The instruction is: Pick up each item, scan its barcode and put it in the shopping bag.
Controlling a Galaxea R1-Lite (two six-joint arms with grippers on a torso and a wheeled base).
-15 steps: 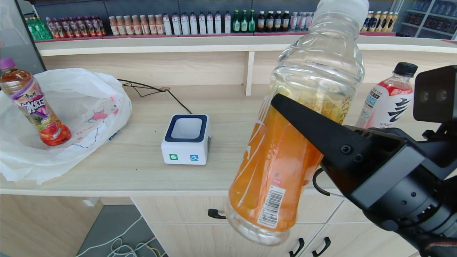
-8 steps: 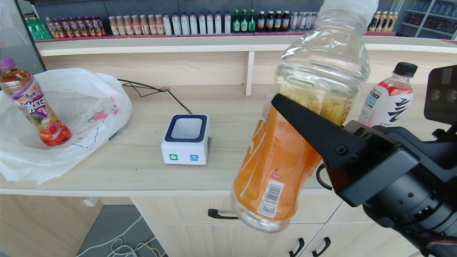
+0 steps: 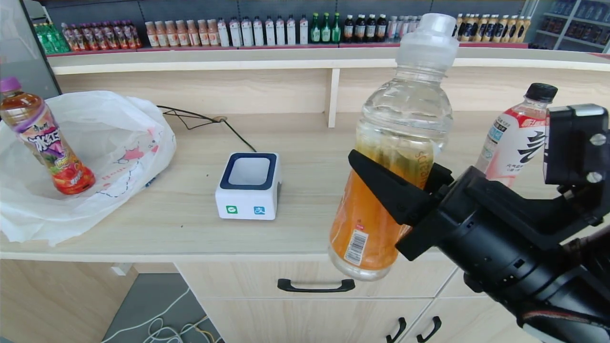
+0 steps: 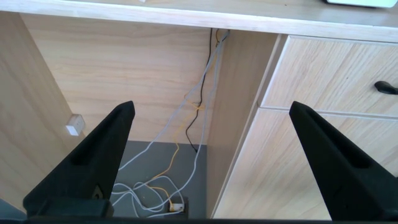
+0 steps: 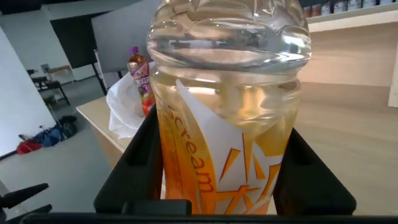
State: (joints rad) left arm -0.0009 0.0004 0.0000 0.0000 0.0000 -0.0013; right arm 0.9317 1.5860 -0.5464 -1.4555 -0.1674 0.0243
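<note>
My right hand (image 3: 395, 166) is gripping the ribbed clear-plastic bottle (image 3: 405, 114) (orange drink inside) over the pale-wood counter (image 3: 181, 224) edge, at three o'clock from the boxy white scanner (image 3: 249, 185); my left hand (image 4: 211, 106) is hanging open.

Wooden counter (image 3: 190, 224) with shopping bag (image 3: 119, 138), scanner (image 3: 249, 186), black-capped bottle (image 3: 517, 136).

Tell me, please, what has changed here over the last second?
The right hand, shut on the orange bottle, carried it away from the head camera and swung it from tilted to nearly upright, barcode still facing the camera. The grip held throughout. The scanner, the bag, the tea bottle and the white bottle stayed put.
</note>
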